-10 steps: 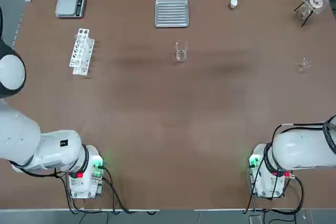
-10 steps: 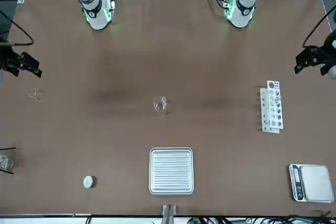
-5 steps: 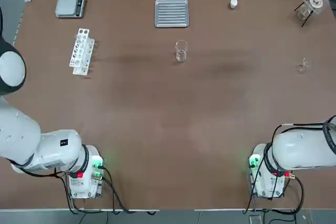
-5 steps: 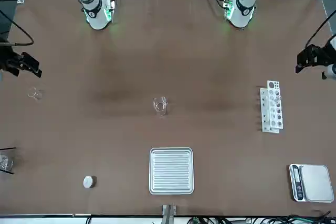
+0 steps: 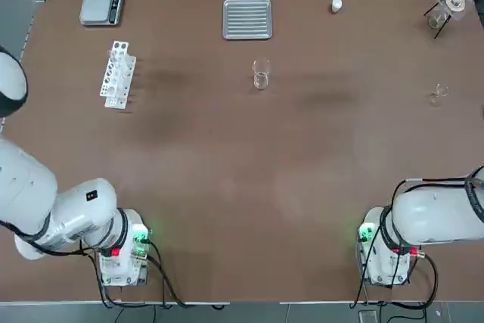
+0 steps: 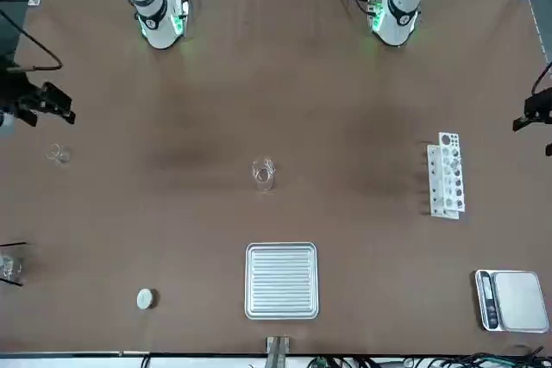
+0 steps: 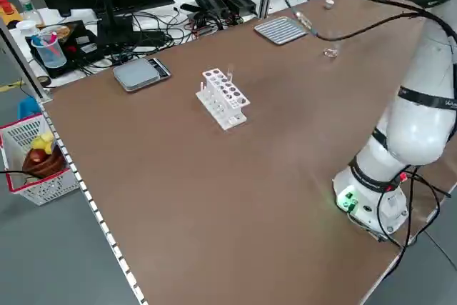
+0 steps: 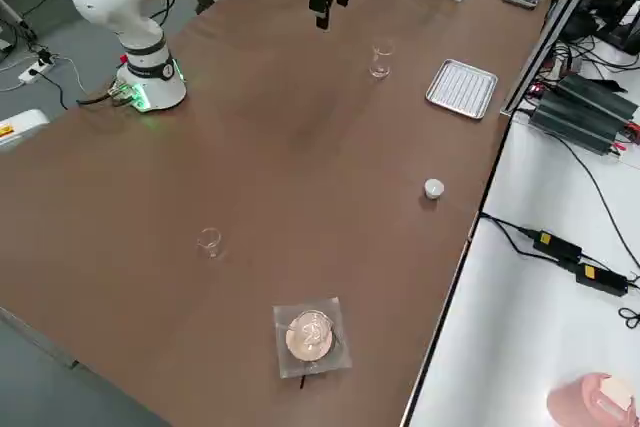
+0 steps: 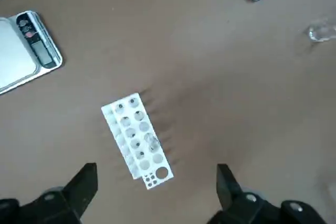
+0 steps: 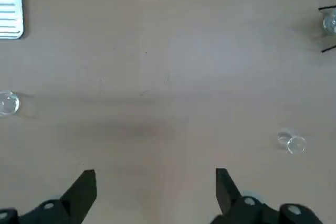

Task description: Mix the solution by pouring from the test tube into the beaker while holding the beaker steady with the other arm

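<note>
Near the table's middle, the beaker (image 5: 261, 75) is standing upright and alone, a small clear glass cylinder with a round rim, apparently placed where both arms can reach it. Over at the robot's left, the test tube (image 9: 151, 141) is sitting in the white plastic tube rack (image 9: 137, 141), a thin clear tube in a block of round holes, kept upright so it is ready for lifting. Above the rack, the left gripper (image 9: 156, 192) is hovering with its dark fingers spread wide, gripping nothing. At the robot's right edge, the right gripper (image 10: 155, 195) is hanging well above the matte brown table (image 5: 227, 172), its fingers likewise apart and empty, well away from the beaker it would likely steady.
</note>
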